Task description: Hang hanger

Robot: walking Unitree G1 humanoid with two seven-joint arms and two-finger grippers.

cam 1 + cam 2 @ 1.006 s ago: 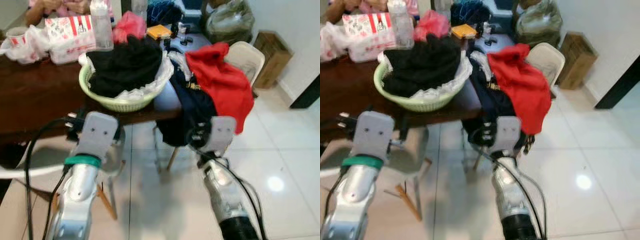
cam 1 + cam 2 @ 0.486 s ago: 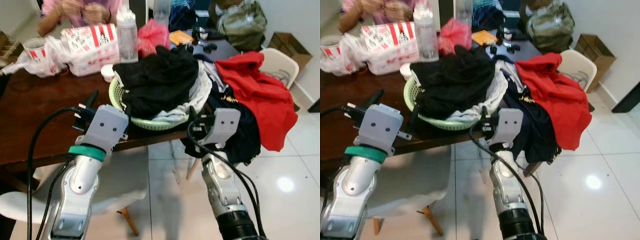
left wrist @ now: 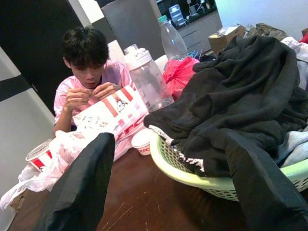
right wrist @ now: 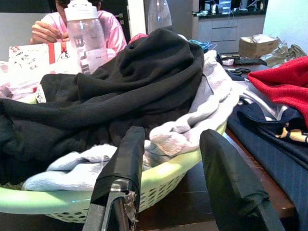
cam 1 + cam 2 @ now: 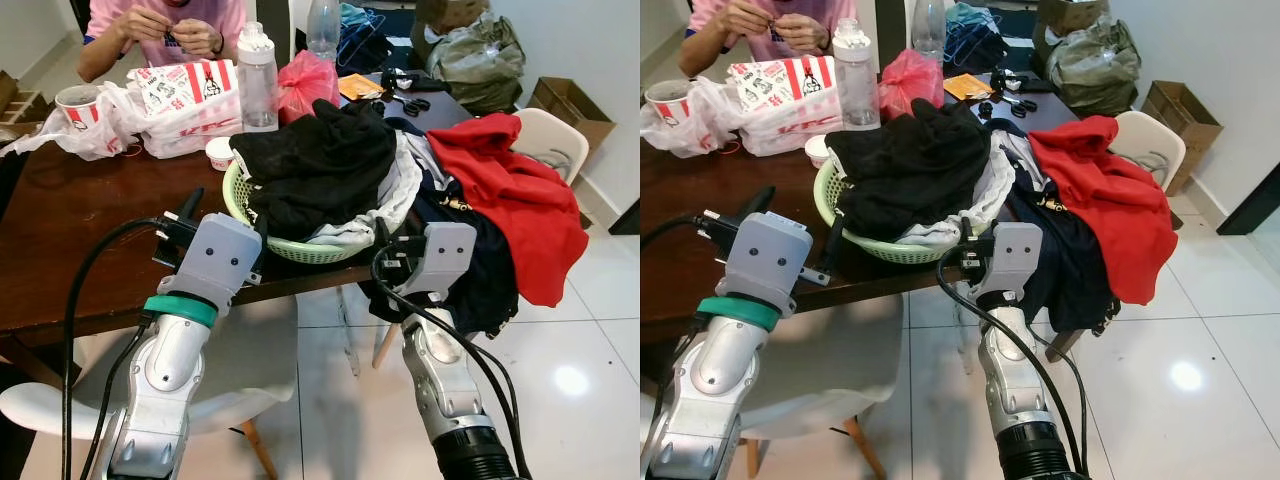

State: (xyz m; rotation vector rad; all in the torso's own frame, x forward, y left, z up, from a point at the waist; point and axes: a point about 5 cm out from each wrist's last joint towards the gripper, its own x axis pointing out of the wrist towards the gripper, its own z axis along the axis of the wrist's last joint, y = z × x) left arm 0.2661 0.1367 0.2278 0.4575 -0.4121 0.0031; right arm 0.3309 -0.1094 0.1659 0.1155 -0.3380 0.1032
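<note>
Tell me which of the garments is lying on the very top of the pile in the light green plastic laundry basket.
It is the black garment, heaped highest in the light green basket. The white and pale grey clothes lie beneath it and spill over the rim, while the red garment hangs outside, over a chair.

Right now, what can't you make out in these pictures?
- How many hangers there are: the blue ones lie bundled together behind the clothes.
- What lies deeper in the green basket: the black garment covers it.
- The chair: the red garment drapes over most of it.
- The person: bags and a box on the table hide the lower body.

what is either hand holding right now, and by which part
Nothing. Both the left hand and the right hand are open and empty, poised near the green laundry basket of clothes.
</note>
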